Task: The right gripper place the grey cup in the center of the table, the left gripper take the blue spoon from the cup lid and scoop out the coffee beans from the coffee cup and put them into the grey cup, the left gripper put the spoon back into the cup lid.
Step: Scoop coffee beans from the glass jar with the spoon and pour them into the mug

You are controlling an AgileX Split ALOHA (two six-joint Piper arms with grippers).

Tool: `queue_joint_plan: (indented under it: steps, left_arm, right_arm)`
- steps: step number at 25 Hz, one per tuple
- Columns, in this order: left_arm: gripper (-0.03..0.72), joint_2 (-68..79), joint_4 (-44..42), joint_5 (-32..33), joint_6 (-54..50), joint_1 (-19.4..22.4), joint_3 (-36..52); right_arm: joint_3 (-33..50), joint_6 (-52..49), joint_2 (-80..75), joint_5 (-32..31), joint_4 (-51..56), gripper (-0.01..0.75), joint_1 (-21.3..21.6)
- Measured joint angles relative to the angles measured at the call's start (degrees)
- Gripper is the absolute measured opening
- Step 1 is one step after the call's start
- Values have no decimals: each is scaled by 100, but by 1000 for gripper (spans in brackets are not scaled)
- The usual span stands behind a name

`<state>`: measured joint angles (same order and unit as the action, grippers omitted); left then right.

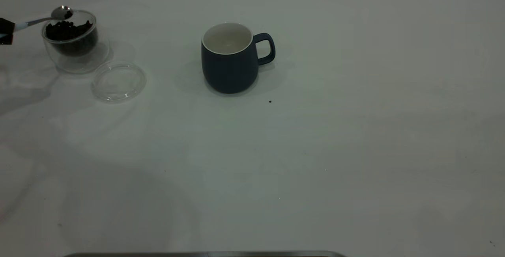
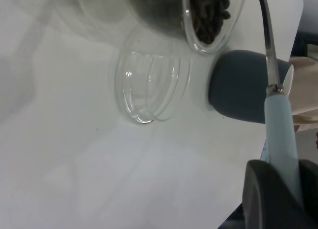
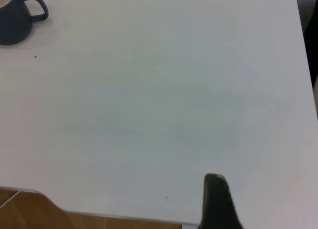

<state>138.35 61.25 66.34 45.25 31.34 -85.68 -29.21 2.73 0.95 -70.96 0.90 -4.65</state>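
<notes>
1. At the far left edge of the desk (image 1: 355, 131), the left pincer (image 1: 6, 31) pinches the spoon (image 1: 39, 20) by its pale blue handle, the metal bowl hovering over the rim of the glass cup (image 1: 75, 42).
2. A bean or two seems to sit in the spoon's bowl; I cannot be sure how full it is.
3. The glass cup holds a dark heap of beans (image 1: 69, 32) and stands near the desk's far left corner.
4. Just beside the glass cup, toward the desk's front, lies the clear lid (image 1: 118, 81), with nothing in it.
5. The mug (image 1: 230, 58) stands upright around the middle of the desk, well apart from the glass cup, handle pointing to the exterior view's right. Its pale inside looks free of beans.
6. The right pincer (image 3: 216, 201) is parked off toward the right side of the desk; only a dark tip shows, but it is partly open.
7. Judging by this, the mug placement is done and the scooping step is in hand.
8. Next, the spoon needs to travel level across to the mug, stop over its mouth, then tilt to drop the beans. A tilt on the way would likely spill them.
</notes>
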Motion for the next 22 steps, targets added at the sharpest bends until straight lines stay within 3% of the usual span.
queue_joint_plan:
  steps: [6,22]
  left_arm:
    - [132,-55,5,0,0,-242,0]
    - [132,-62,103,0,5,-1610,0]
  right_arm:
    - [0,0,0,0,0,453,0]
    - [0,0,0,0,0,453,0]
